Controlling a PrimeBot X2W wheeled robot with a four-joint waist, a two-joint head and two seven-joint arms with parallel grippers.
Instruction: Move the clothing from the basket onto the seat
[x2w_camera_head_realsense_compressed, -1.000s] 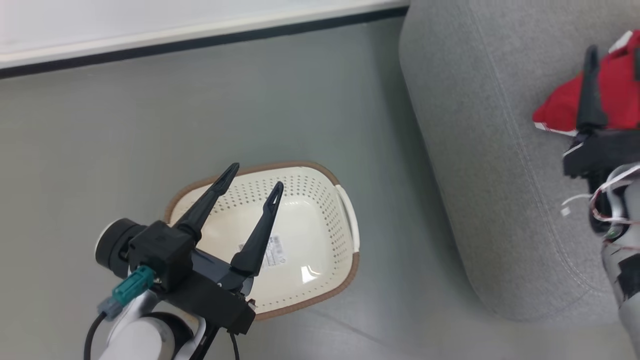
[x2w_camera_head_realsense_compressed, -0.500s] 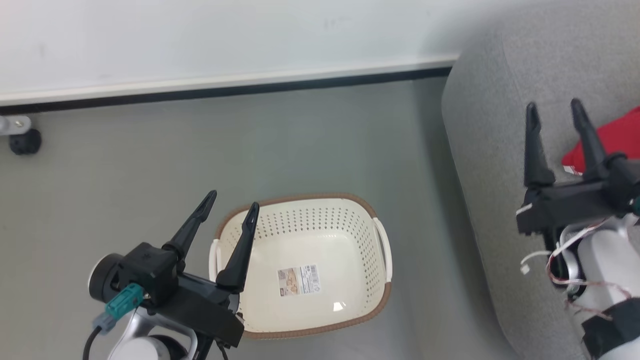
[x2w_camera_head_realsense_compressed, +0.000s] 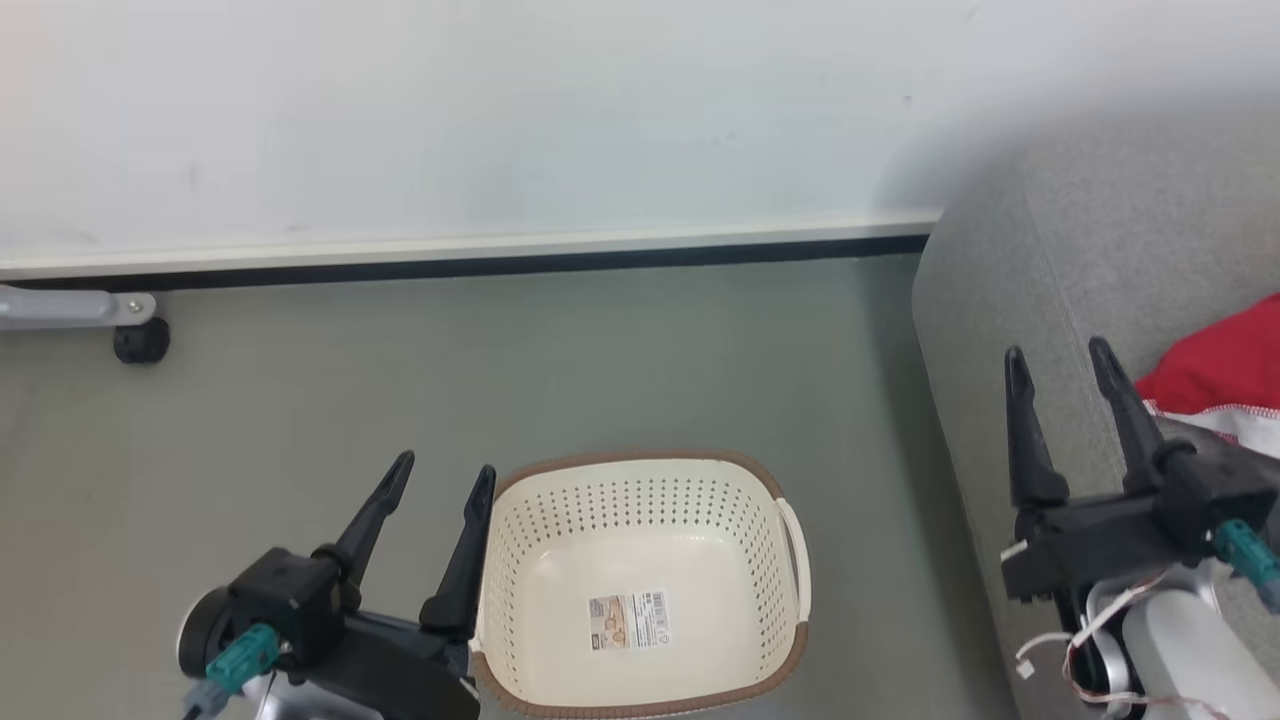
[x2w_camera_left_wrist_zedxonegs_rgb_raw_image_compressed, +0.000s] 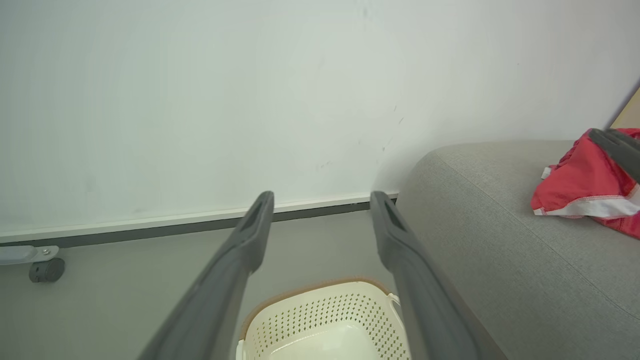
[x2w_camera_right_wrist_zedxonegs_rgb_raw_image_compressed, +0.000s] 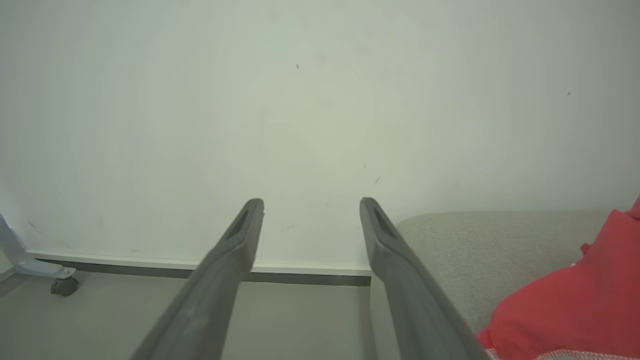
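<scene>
A large grey woven-fabric sofa (x2w_camera_head_realsense_compressed: 1000, 300) is seen against the wall (x2w_camera_head_realsense_compressed: 500, 120). Bright red, white-trimmed clothing (x2w_camera_head_realsense_compressed: 1220, 370), perhaps one garment, is laid on its cushion near the rounded end. A cream perforated plastic basket (x2w_camera_head_realsense_compressed: 640, 458) with a brown rim is stood on the floor (x2w_camera_head_realsense_compressed: 600, 350) beside that end. The left gripper (x2w_camera_head_realsense_compressed: 445, 464) is held wide open and empty at the basket's left rim, the right gripper (x2w_camera_head_realsense_compressed: 1057, 348) likewise over the sofa's end.

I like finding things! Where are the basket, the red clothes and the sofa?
basket (x2w_camera_head_realsense_compressed: 640, 500), head view, perforated back wall.
red clothes (x2w_camera_left_wrist_zedxonegs_rgb_raw_image_compressed: 575, 185), left wrist view, middle of red fabric.
sofa (x2w_camera_head_realsense_compressed: 1060, 280), head view, bare grey fabric.
</scene>
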